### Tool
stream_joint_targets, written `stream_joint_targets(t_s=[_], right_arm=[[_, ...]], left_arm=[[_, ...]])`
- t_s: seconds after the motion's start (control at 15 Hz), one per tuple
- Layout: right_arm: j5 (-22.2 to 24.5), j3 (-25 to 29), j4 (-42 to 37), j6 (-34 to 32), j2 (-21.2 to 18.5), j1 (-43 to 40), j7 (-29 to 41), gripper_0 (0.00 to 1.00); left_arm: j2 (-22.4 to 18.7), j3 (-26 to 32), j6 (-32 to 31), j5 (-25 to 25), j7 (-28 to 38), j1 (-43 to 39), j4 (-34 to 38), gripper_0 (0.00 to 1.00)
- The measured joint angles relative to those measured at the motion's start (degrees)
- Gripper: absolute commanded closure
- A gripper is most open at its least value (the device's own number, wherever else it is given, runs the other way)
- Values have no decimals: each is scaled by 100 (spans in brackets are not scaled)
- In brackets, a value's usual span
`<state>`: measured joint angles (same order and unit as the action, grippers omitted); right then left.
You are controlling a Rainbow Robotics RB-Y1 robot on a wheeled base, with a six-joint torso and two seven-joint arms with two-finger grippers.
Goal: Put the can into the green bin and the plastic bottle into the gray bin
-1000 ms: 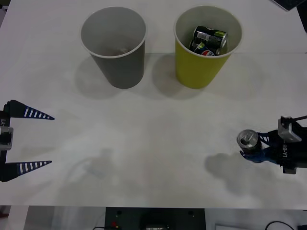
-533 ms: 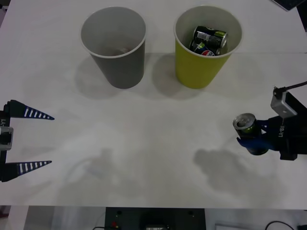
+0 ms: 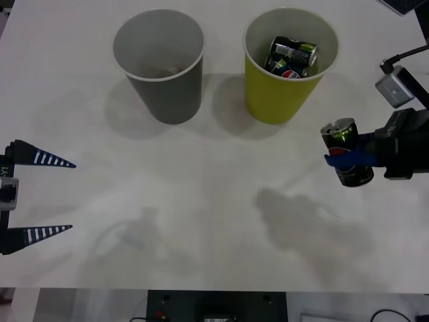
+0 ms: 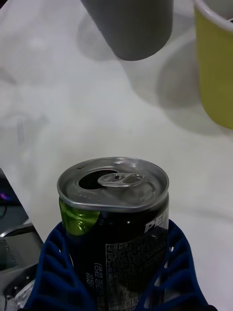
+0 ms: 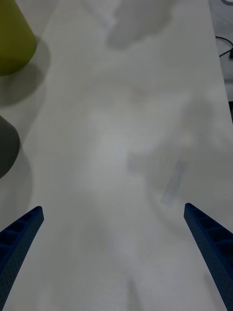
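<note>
Your right end effector (image 3: 345, 159) is clamped around the can (image 3: 346, 152), its blue fingers (image 4: 51, 267) hugging both sides, and it holds the can tilted above the counter (image 3: 214, 201), clear of the surface. The green bin (image 3: 289, 64) stands just ahead of that end effector and a little toward the robot's left, with other cans (image 3: 291, 56) lying inside it. The gray bin (image 3: 159, 64) sits farther to the left, beside the green one. Your left end effector (image 3: 40, 196) hovers spread wide and empty at the counter's near left edge, well apart from both bins.
</note>
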<state>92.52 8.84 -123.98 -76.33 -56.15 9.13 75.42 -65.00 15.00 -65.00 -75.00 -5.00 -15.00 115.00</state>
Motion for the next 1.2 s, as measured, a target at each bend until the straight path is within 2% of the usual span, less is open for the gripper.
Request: stream_joint_targets(t_s=[0.27,0.53,0.93,1.2], right_arm=[[-45,-405,374,-37,-351,861,244,100],[-390,-1202,1118,-99,-845,2112,245,100],[-366,-2302,2347,-575,-820,3973,245,100],[-213,-3213,3636,-582,-431,5314,233,100]], left_arm=[[0,0,0,0,0,0,0,0],[0,0,0,0,0,0,0,0],[0,0,0,0,0,0,0,0],[0,0,0,0,0,0,0,0]])
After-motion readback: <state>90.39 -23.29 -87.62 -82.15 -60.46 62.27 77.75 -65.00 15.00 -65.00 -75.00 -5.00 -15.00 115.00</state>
